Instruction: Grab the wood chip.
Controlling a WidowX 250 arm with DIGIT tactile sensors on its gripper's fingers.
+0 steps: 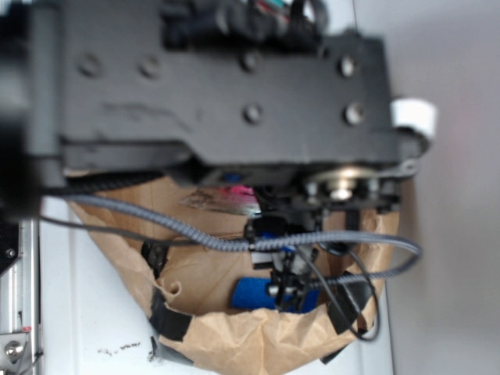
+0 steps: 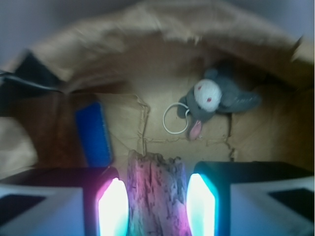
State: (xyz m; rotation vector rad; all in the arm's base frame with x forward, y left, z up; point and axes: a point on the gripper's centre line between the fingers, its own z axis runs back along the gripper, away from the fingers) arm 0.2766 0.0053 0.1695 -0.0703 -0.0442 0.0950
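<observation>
The wood chip [image 2: 155,172], a rough brown sliver with dark streaks and a jagged far end, stands lengthwise between my gripper's two glowing pads in the wrist view. My gripper [image 2: 156,199] is shut on it, the left pad [image 2: 113,206] against one long side and the right pad [image 2: 199,206] tight along the other. In the exterior view the gripper [image 1: 285,285] hangs low inside the brown paper lining [image 1: 234,336], and the chip's streaked end shows, lit pink, just below the arm's body.
A blue sponge [image 2: 93,132] [image 1: 251,294] lies just left of the chip. A grey plush toy [image 2: 211,101] with a white ring [image 2: 174,119] lies beyond on the right. Raised paper walls [image 2: 162,24] surround everything. The arm's black body [image 1: 211,86] fills the upper exterior view.
</observation>
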